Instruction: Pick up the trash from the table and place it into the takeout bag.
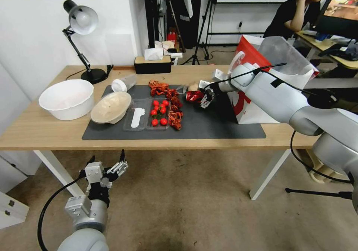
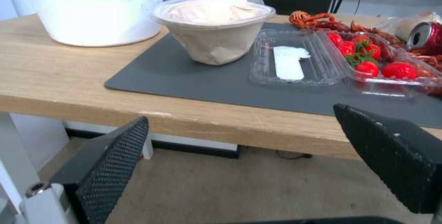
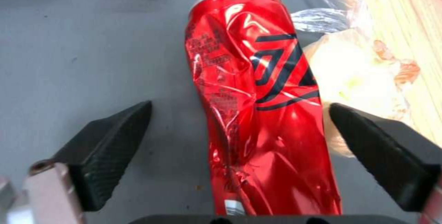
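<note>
Crushed red aluminium soda can (image 3: 258, 106) lies on the dark grey mat (image 1: 209, 128), just beside a small clear plastic bag. Right gripper (image 3: 239, 155) straddles it, jaws released. Probably light, thin-walled, slippery; grip mid-body. Left gripper (image 1: 108, 165) parked in front of the desk (image 1: 44, 132), jaws released.

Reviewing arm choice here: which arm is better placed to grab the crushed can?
Right. The right gripper is open astride the crushed red soda can on the mat; the left gripper is held open in front of the table edge.
</note>
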Robot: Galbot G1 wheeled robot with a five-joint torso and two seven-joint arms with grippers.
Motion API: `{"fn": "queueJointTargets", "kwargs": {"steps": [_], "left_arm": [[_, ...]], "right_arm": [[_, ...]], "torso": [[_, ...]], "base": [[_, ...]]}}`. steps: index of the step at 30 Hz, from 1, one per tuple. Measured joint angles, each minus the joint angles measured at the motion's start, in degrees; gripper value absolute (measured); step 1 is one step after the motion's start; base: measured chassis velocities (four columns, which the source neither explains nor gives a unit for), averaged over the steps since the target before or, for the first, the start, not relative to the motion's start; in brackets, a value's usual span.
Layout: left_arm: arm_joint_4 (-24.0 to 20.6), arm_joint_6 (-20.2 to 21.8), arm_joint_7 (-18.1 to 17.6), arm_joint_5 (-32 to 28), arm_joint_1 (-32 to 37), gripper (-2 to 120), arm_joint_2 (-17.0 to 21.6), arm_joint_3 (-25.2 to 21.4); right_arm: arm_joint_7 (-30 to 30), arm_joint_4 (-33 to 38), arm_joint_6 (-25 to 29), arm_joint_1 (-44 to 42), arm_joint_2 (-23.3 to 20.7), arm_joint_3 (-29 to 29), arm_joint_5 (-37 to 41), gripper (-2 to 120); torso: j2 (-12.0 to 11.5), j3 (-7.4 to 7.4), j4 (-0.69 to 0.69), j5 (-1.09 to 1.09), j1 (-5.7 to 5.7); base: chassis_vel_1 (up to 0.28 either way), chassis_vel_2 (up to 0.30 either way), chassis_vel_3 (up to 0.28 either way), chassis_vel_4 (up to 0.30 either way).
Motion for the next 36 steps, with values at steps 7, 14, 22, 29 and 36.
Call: {"fn": "queueJointTargets", "kwargs": {"steps": [7,14,22,29,36], "left_arm": [[-0.33,0.02,-0.24,0.06,0.15,100,-0.01,0.02],[-0.39,0.03,-0.28,0.08,0.18,100,0.01,0.02],[-0.43,0.03,-0.32,0.08,0.15,100,0.06,0.03],[-0.76,0.03,-0.40,0.08,0.19,100,0.16,-0.17],[-1.25,0.03,-0.47,0.07,0.32,100,0.23,-0.34]], "right_arm": [[-0.42,-0.07,-0.06,-0.55,0.02,0.49,0.15,75],[-0.38,-0.07,-0.10,-0.76,0.05,0.54,0.33,58],[0.09,0.42,-0.26,-0.78,0.04,0.40,0.60,41],[0.95,2.37,-0.53,-1.02,-0.25,0.57,1.57,40],[2.47,6.90,-1.12,-1.05,-1.33,2.80,3.23,39]], "torso": [[0.03,-0.01,-0.01,0.00,-0.03],[0.03,0.00,0.00,0.00,-0.03],[-0.01,0.02,0.01,0.02,0.00],[-0.03,0.04,0.02,0.03,0.03],[-0.04,0.04,0.04,0.01,0.03]], "base": [[0.000,0.000,0.000,0.000],[0.000,0.000,0.000,0.000],[0.000,0.000,0.000,0.000],[0.000,0.000,0.000,0.000],[0.000,0.000,0.000,0.000]]}}
